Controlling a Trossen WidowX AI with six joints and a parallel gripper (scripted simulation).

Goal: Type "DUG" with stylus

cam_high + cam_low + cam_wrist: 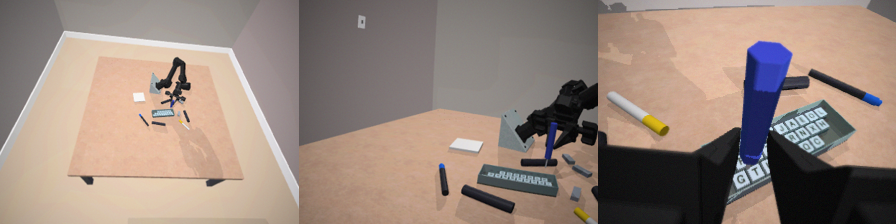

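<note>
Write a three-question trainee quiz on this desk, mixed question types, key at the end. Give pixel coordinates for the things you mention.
1. True or false: the pincer [175,100] [753,135] is shut on the blue stylus [172,103] [551,141] [762,110].
2. Which coloured end does the white marker [184,125] [584,216] [635,110] have?
A) red
B) yellow
C) green
3. Fill in: in the wrist view, the key directly beside T [756,172] in the keyboard's [153,115] [518,186] [843,133] near row, at its left, is ____.

Key: 1 true; 2 B; 3 G
</note>
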